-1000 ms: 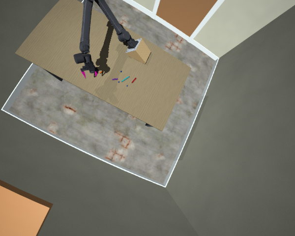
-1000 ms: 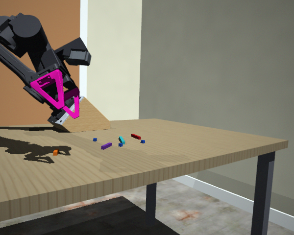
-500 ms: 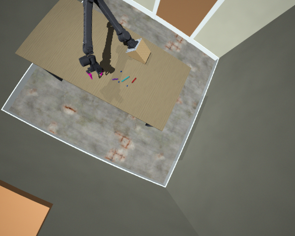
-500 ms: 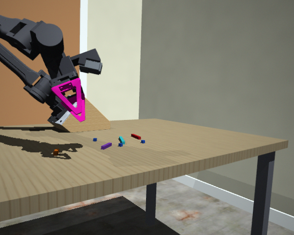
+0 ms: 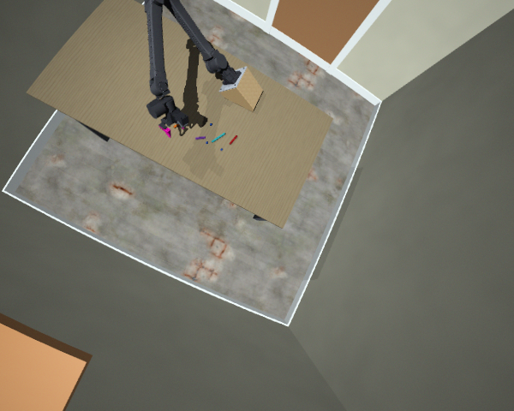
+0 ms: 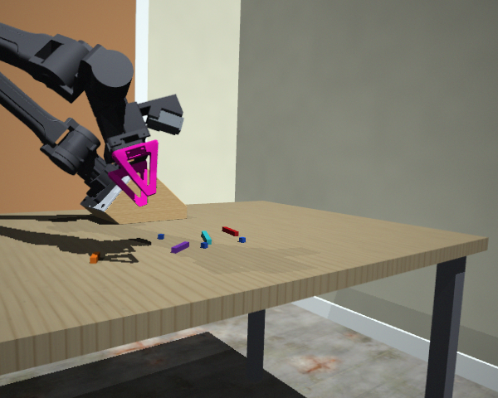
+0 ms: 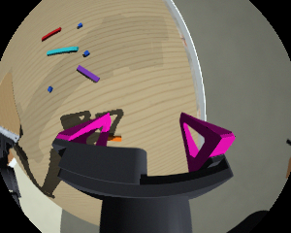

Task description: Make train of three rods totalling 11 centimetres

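Observation:
My gripper [image 6: 139, 188] with magenta fingers is open and empty, and hangs well above the table over an orange rod [image 6: 94, 258]. The orange rod also shows in the wrist view [image 7: 114, 139], partly behind my left finger, and in the overhead view [image 5: 175, 126]. To its right lie a purple rod [image 6: 179, 247], a turquoise rod [image 6: 206, 236] and a red rod [image 6: 230, 231]. Three small blue rods lie among them: one [image 6: 160, 236] at the back, one [image 6: 204, 245] at the turquoise rod's near end and one [image 6: 241, 240] near the red rod. All rods lie flat and apart.
A wooden wedge block [image 6: 153, 207] carries the arm's base at the back of the table. The table's near edge [image 5: 128, 145] runs close below my gripper in the overhead view.

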`<state>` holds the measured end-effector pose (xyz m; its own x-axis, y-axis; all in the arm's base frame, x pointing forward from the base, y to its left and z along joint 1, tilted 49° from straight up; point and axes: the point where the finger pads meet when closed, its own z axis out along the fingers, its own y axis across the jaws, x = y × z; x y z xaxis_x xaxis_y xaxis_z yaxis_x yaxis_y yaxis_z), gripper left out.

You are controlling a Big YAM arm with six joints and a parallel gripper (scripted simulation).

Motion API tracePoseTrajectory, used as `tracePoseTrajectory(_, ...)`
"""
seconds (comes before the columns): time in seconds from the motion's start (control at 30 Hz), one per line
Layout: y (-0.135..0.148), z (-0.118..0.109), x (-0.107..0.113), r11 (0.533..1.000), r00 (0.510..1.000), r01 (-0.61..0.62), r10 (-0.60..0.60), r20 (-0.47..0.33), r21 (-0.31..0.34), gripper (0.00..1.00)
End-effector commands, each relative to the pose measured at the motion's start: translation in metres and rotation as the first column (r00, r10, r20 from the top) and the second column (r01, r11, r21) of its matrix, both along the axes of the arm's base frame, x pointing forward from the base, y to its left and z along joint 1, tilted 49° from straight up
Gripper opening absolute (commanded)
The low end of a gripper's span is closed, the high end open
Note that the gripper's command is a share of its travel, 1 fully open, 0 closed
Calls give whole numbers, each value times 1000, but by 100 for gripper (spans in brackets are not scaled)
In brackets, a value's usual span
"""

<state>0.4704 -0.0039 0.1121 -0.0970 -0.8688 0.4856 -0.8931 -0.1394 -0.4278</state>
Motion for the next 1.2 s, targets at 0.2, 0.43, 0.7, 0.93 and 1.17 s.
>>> tracePoseTrajectory(0.2, 2, 18, 16, 1000, 1000, -21, 21, 23, -8, 100)
tracePoseTrajectory(0.43, 14, -34, -31, 982, 967, -149, 119, -224, -119, 100)
tracePoseTrajectory(0.7, 9, -18, -19, 986, 979, -126, 105, -177, -113, 100)
tracePoseTrajectory(0.93, 15, -53, -61, 946, 905, -263, 173, -390, -191, 100)
tracePoseTrajectory(1.17, 6, -39, -41, 957, 928, -221, 147, -343, -187, 100)
